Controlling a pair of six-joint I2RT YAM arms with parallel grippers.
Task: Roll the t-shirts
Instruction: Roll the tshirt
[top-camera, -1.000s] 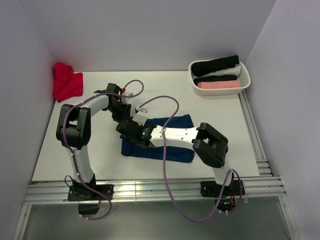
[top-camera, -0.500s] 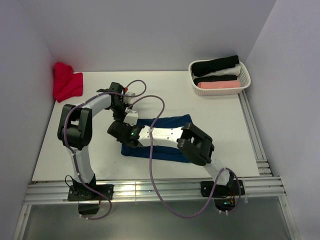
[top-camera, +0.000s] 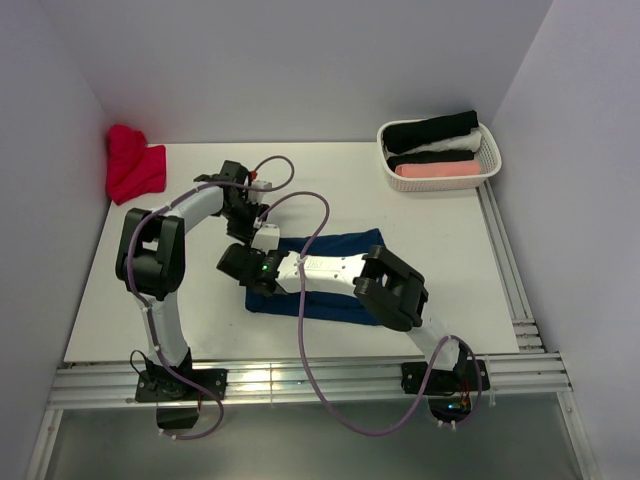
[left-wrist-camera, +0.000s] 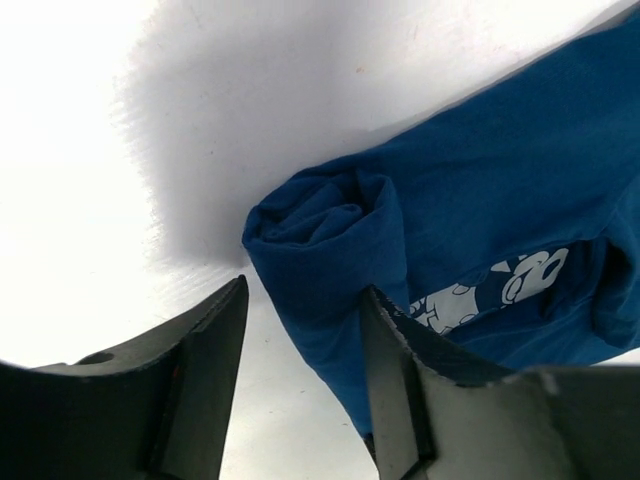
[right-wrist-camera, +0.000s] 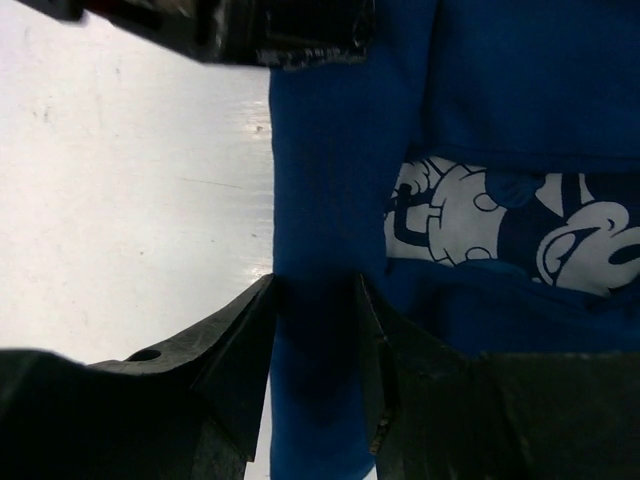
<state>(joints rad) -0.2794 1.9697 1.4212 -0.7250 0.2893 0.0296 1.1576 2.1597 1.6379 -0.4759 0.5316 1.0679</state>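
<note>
Step in hand: rolling the navy t-shirt (top-camera: 362, 246), early in the roll.

1. Location. The navy t-shirt is lying flat on the table (top-camera: 450, 270), well apart from the white basket (top-camera: 440, 184), to the left of it and nearer the arm bases. The basket is holding 4 rolled items (top-camera: 437, 130): two black, one white and one pink. A red cloth heap (top-camera: 133, 165) is sitting at the wall opposite the basket.

2. Roll status. At the shirt end farthest from the basket, the cloth is curling into a short rolled end (left-wrist-camera: 320, 225). The rest is lying unrolled toward the basket, with the pale cartoon print (right-wrist-camera: 500, 225) showing.

3. Left gripper (left-wrist-camera: 305, 290). It is working at that same far end. Its fingers are standing moderately wide on either side of the rolled end, with bare table showing beside one finger, so it is judged not to be clamping.

4. Right gripper (right-wrist-camera: 315, 282). It is working just beside the left one. Its fingers are standing narrow, and a band of blue cloth is filling the gap between them; it is judged to be opening around the shirt.

5. Next move. Both grippers are needing to turn the rolled end over and advance it toward the basket side together, since uneven travel is likely to skew or loosen the roll
</note>
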